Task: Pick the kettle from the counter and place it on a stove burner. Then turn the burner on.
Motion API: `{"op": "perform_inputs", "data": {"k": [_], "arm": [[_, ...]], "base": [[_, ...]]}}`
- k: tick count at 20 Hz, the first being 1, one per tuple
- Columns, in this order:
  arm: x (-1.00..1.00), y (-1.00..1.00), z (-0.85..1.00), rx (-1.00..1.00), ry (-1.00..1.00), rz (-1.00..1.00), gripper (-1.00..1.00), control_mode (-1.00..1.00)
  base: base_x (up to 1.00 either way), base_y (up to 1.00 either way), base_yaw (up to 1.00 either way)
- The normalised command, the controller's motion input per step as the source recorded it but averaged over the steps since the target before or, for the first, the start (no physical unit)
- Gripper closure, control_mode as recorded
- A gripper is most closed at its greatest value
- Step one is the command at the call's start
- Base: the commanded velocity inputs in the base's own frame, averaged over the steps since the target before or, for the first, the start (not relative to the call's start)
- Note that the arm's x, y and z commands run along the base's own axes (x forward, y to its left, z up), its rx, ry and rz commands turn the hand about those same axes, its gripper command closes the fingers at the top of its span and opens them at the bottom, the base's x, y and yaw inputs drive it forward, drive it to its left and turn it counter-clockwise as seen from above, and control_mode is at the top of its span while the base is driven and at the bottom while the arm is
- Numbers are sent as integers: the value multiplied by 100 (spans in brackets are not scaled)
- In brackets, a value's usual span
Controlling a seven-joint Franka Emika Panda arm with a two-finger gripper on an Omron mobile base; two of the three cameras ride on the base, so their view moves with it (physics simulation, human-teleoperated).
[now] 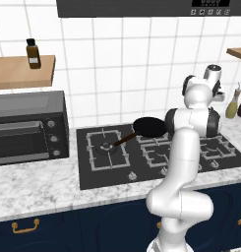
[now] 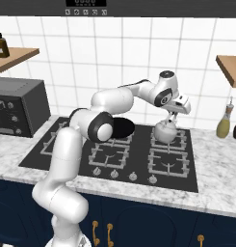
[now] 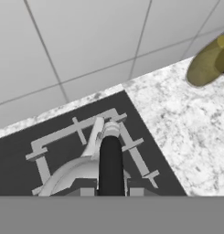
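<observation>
Gripper [image 2: 169, 119] fingers clamped on the kettle [image 2: 165, 131] handle, kettle sitting on the back right stove burner [image 2: 168, 137], black frying pan [image 1: 149, 126] beside it on the cooktop.

The arm reaches forward and right, its end effector [image 2: 169, 117] pointing down, fingers clamped together.

both base views face the stove [image 1: 156, 152] from the front; hand view looks closely down.
</observation>
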Motion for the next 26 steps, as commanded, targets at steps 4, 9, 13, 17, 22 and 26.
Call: {"op": "perform_inputs", "data": {"k": [4,9,13,17,22,26], "arm": [[0,0,5,0,-12,0,100,-100],[0,0,-6,0,-1,0,100,-100],[0,0,-15,0,0,0,100,-100],[0,0,0,0,0,0,100,-100],[0,0,0,0,0,0,-100,-100],[0,0,0,0,0,0,-100,-100]], "base": [[0,0,0],[0,0,0],[0,0,0],[0,0,0],[0,0,0],[0,0,0]]}}
